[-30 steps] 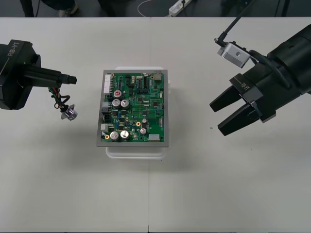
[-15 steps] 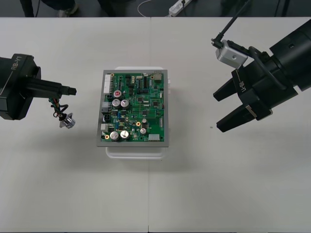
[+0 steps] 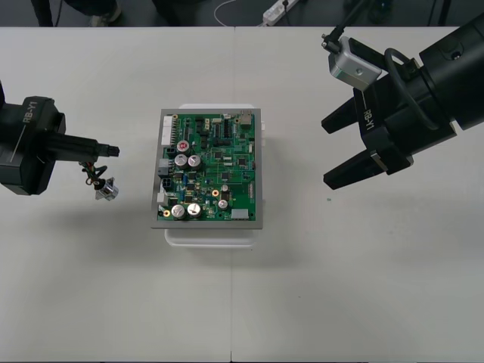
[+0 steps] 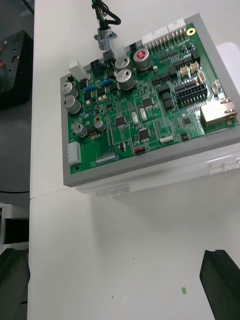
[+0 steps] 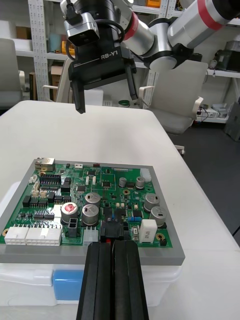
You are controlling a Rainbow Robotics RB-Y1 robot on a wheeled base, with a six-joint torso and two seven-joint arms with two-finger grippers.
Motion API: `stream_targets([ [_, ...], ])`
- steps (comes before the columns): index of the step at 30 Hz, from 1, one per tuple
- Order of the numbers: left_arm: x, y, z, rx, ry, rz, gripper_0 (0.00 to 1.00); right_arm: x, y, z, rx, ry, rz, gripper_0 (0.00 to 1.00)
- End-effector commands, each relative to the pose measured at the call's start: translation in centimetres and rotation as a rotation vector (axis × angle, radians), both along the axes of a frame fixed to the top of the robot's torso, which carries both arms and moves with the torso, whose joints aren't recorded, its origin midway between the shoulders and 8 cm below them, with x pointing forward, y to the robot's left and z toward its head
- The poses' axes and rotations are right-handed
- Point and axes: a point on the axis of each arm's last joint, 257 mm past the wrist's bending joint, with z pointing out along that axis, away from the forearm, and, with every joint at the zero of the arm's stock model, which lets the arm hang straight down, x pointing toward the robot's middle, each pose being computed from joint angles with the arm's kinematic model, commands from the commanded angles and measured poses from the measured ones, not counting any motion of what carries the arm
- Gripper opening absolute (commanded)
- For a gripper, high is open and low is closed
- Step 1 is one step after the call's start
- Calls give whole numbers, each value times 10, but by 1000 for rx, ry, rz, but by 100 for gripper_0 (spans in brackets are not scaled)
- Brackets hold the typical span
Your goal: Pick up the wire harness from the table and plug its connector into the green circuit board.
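The green circuit board (image 3: 210,168) sits on its white base (image 3: 212,236) mid-table. To its left my left gripper (image 3: 112,150) points at the board, shut on the wire harness (image 3: 96,173). The wires dangle beneath the fingers, with the round metal socket (image 3: 107,190) lowest, just above the table. In the left wrist view the shut fingers (image 5: 112,280) stand just short of the board (image 5: 95,200). My right gripper (image 3: 330,151) hovers right of the board, open and holding nothing. In the right wrist view the harness (image 4: 103,30) hangs beyond the far edge of the board (image 4: 145,100).
The pale table (image 3: 340,287) lies bare around the board. A power strip (image 3: 276,9) and cables lie on the dark floor past the far edge. The right gripper (image 5: 102,65) faces the left wrist camera from across the board.
My left gripper has sunk lower with the harness. My right gripper has moved toward the far edge, its fingers still spread wide.
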Motion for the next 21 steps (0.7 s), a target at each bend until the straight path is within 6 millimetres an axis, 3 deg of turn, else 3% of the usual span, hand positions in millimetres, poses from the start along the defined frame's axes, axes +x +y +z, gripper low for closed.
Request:
stream_targets([
  [1,-8,9,-14,45,15,-21,0,-1,8,14,-4,-131,56,100],
  [21,8,20,-55,92,-45,-8,0,-6,38,23,23,-261,123,100],
])
